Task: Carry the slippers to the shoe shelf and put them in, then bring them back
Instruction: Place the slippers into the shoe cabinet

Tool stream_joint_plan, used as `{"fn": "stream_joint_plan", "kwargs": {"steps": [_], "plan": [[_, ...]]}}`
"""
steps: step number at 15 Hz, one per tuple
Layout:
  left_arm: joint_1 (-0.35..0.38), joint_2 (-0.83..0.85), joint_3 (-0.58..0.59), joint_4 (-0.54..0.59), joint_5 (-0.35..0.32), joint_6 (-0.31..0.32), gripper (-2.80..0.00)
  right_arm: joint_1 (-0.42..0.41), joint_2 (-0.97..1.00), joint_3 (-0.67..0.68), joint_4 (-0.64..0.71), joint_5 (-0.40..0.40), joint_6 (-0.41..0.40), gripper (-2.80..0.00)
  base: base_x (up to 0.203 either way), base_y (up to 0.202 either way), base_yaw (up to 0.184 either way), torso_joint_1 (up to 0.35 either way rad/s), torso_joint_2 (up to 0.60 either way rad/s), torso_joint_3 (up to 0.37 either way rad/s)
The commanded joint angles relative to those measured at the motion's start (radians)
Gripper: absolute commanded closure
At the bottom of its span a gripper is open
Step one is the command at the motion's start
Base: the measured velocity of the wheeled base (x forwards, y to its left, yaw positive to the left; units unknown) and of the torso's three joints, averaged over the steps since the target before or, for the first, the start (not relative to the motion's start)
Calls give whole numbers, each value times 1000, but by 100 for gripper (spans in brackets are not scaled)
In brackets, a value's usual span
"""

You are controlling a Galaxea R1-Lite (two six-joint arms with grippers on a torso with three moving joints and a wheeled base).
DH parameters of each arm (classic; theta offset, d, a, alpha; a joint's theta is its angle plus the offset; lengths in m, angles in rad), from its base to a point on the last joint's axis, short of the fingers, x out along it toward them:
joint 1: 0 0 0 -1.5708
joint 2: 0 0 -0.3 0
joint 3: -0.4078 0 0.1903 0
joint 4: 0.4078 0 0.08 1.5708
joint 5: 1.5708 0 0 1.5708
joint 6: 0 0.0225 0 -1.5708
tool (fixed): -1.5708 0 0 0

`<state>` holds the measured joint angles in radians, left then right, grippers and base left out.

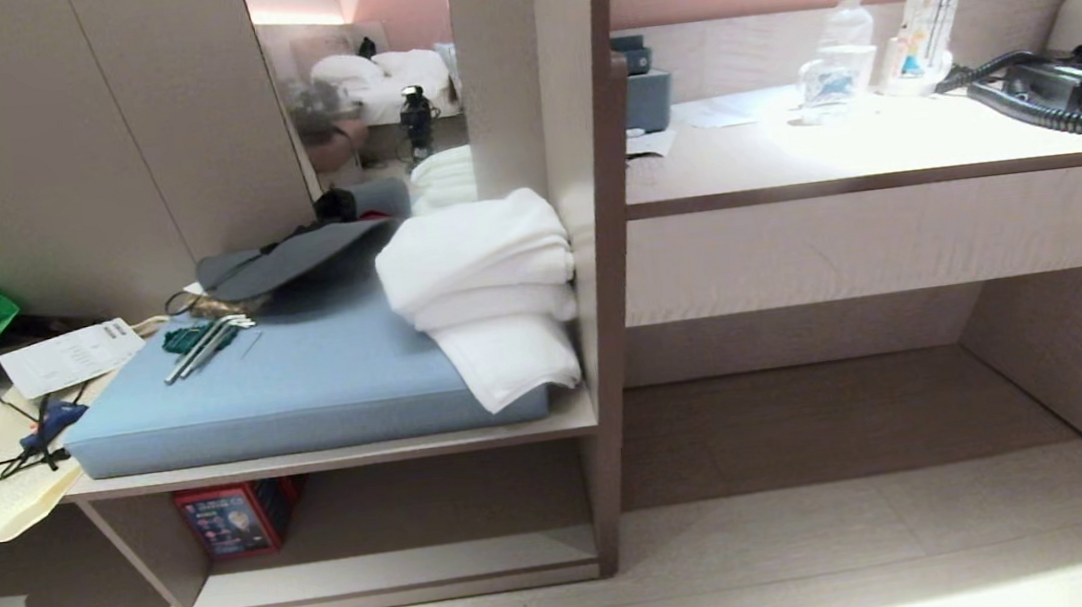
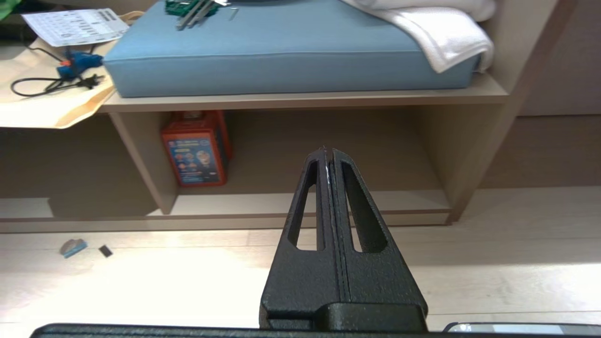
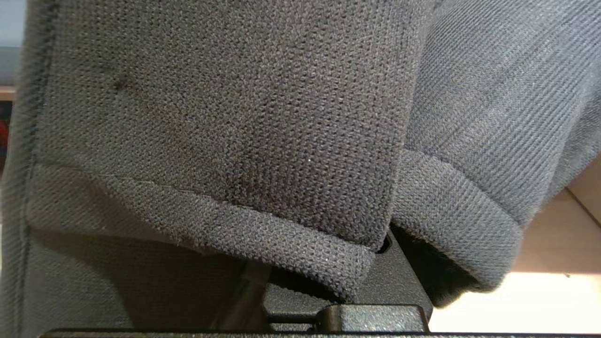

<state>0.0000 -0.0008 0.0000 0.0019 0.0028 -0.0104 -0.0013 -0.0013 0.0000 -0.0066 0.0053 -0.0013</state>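
1. Your right gripper (image 3: 328,281) is closed tight on the slippers (image 3: 211,141), a dark grey-black pair of woven fabric with folded, stitched hems. They drape over its fingers and fill the right wrist view. Neither arm shows in the head view.

2. Your left gripper (image 2: 328,152) holds nothing, its black, slotted fingers (image 2: 350,206) pressed together. Straight beyond their tips lies the shoe shelf (image 2: 305,204), a low, open-fronted taupe laminate compartment with a pale base board.

3. Risk: the soft, limp cloth gives a thin hold. You could lose one slipper on the carry if only a fold of strap is pinched.

4. Risk: the slippers blind your right wrist camera, so you may misjudge the low opening and strike the bench board above it.

5. Risk: a red and blue printed box (image 2: 197,150) stands at the far side of the compartment from the left fingers. Place there and you could knock it.

6. Above the shelf sit a flat pale-blue padded cushion (image 1: 308,378) and soft folded white towels (image 1: 489,289), one hanging over the edge.
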Motion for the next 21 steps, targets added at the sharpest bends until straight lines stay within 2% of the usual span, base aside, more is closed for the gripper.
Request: {"fn": "stream_joint_plan", "kwargs": {"steps": [1,21], "plan": [[0,1,0,0,0,0,0,0,0,2,0,0,0,0,0,198,-2,2,-2,4],[0,1,0,0,0,0,0,0,0,2,0,1,0,0,0,195,-3,3,3,3]]}}
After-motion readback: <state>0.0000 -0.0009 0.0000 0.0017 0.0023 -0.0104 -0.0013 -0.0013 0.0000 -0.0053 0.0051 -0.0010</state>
